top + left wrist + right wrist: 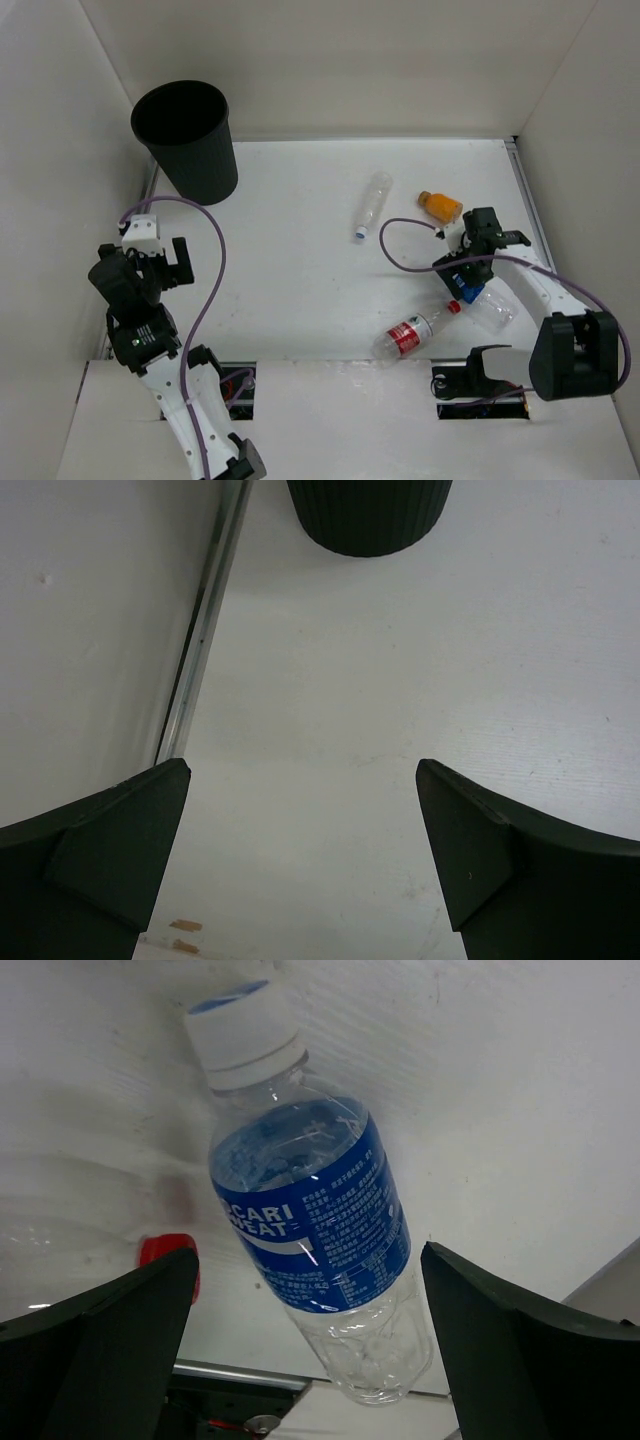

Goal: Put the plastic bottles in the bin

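The black bin (pixel 186 140) stands at the far left corner; its base (pixel 365 515) shows at the top of the left wrist view. A clear unlabelled bottle (pixel 372 203) and a short orange bottle (pixel 440 206) lie at mid-right. The red-label bottle (pixel 412 333) lies near the front edge, and its red cap (pixel 165 1250) is visible. The blue-label bottle (pixel 310 1210) (pixel 488 306) lies on the table between the fingers of my right gripper (pixel 305 1290) (pixel 463 280), which is open and not touching it. My left gripper (pixel 303 800) (pixel 172 262) is open and empty, short of the bin.
White walls enclose the table on three sides. A metal rail (pixel 205 630) runs along the left table edge beside the bin. Purple cables (pixel 215 270) loop from both arms. The front table edge (pixel 300 1380) lies a little in front of the blue-label bottle's base.
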Robot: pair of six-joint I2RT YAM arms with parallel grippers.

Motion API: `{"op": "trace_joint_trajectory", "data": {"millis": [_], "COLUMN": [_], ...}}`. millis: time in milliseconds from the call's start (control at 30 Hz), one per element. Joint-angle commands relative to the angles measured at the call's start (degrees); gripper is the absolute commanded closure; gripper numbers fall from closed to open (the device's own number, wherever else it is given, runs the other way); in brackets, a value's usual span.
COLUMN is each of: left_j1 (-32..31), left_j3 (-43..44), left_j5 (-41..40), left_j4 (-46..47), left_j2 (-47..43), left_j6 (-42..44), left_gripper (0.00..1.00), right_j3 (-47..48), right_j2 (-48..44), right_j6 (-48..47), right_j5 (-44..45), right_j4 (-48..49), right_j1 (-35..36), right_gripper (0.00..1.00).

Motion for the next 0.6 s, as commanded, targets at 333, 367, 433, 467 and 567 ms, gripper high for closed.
{"op": "trace_joint_trajectory", "data": {"millis": [333, 367, 433, 467, 567], "left_j1": [1.72, 1.98, 2.33, 2.42, 2.77], "left_j3": [6.46, 6.73, 7.08, 7.25, 7.96], "left_j5": [1.11, 1.11, 1.29, 1.29, 1.29], "left_j4": [0.74, 0.74, 0.74, 0.74, 0.48], "left_j2": [-0.28, -0.36, -0.54, -0.63, -0.63], "left_j6": [2.31, 2.31, 2.31, 2.31, 2.31], "left_gripper": [0.0, 0.0, 0.0, 0.0, 0.0], "right_j3": [6.19, 6.27, 6.45, 6.45, 6.01], "right_j2": [7.23, 8.02, 9.51, 10.22, 12.5], "right_j6": [-5.21, -4.95, -4.68, -4.59, -4.42], "right_j5": [1.41, 1.15, -0.08, -0.52, -1.75], "right_j4": [-1.98, -1.81, -1.89, -1.98, -2.07], "right_j1": [0.3, 0.47, 1.35, 1.79, 2.67], "right_gripper": [0.17, 0.22, 0.27, 0.29, 0.22]}}
